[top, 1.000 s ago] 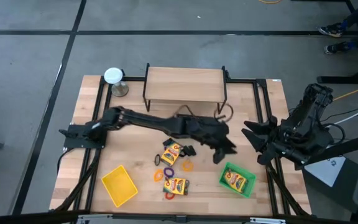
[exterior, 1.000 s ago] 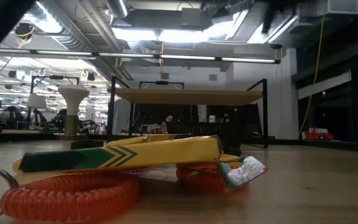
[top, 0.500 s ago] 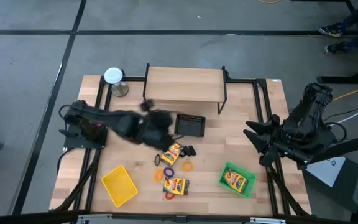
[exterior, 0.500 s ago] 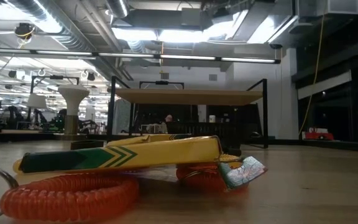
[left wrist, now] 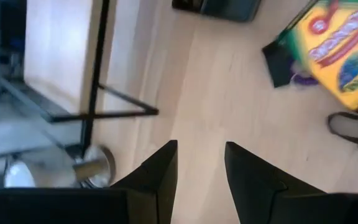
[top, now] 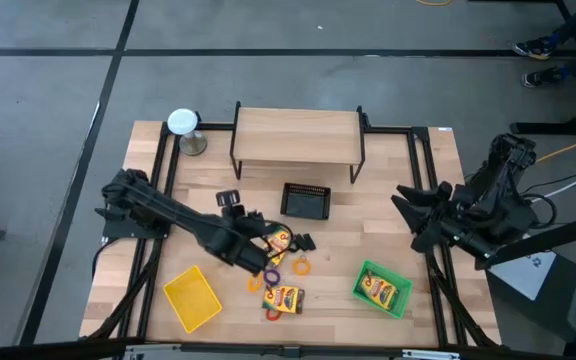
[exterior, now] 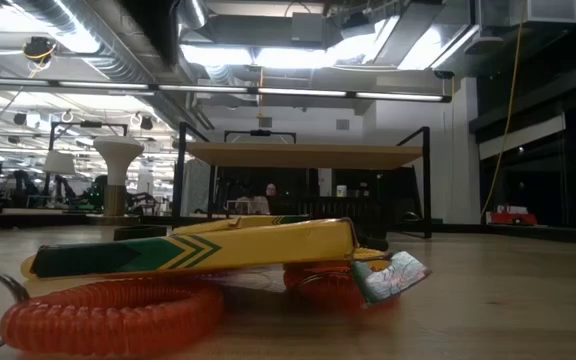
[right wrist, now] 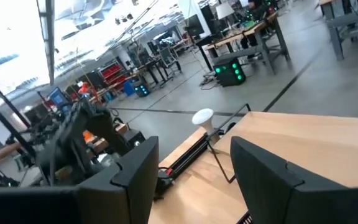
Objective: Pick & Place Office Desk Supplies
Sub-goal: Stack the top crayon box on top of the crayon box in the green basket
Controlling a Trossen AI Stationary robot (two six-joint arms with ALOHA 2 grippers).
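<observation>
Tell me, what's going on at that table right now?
Left gripper open, empty, over bare wood near the crayon pack and rings mid-table. Right gripper open, waiting at the right edge. One pack already in the green tray. Nothing in the way.

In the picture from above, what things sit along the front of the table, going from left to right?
Yellow tray → crayon pack lying on the table → green tray with another crayon pack inside it.

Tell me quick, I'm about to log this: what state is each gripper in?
Left gripper: open, holding nothing, above bare wood near the crayon pack.
Right gripper: open, empty, parked at the table's right edge.
</observation>
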